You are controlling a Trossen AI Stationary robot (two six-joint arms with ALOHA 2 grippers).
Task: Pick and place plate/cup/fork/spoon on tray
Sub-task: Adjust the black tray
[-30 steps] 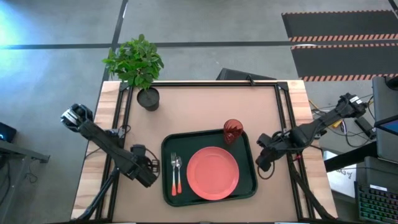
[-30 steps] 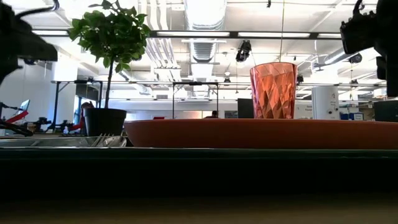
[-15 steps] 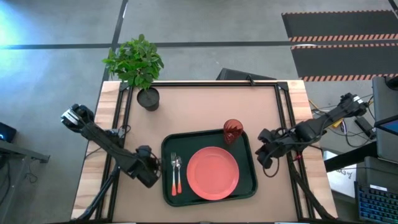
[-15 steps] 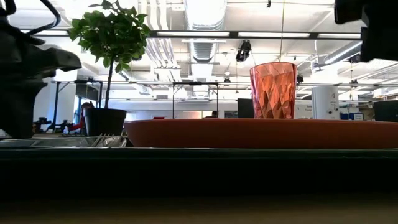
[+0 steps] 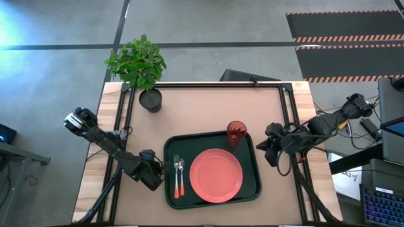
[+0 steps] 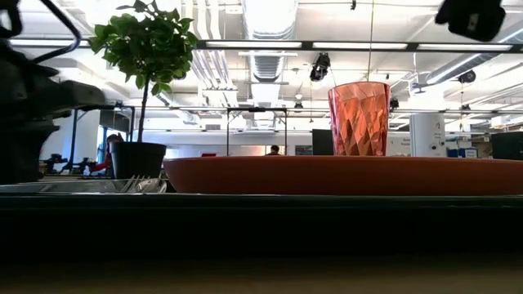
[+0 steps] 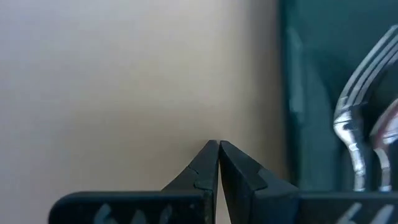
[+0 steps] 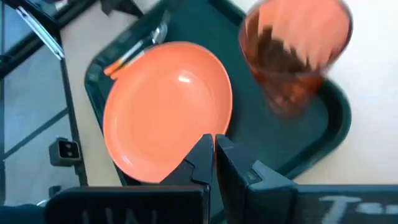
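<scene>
The dark green tray (image 5: 169, 151) lies at the table's near middle. On it rest the coral plate (image 5: 216, 175), the red-brown cup (image 5: 236, 133) upright at its far right corner, and the fork (image 5: 176, 174) and spoon (image 5: 182, 176) side by side along its left side. My left gripper (image 7: 218, 144) is shut, pointing steeply down over bare table just outside the tray's left rim (image 7: 289, 93), with the fork's tines (image 7: 367, 74) beyond. My right gripper (image 8: 214, 139) is shut, raised off the tray's right side (image 5: 270, 148), looking down on the plate (image 8: 168, 106) and cup (image 8: 295, 56).
A potted plant (image 5: 150, 99) stands at the table's far left corner. Bare tabletop (image 5: 202, 110) lies between the tray and the far edge. Black frame rails (image 5: 287, 113) run along the table's sides. Beyond the table, the low view shows a person (image 6: 274, 150) far off in the room.
My left gripper has sunk toward the table beside the tray's left rim and tipped more steeply down. My right gripper has risen, climbing to the top of the low view, and has turned. The tray and the tableware on it have stayed put.
</scene>
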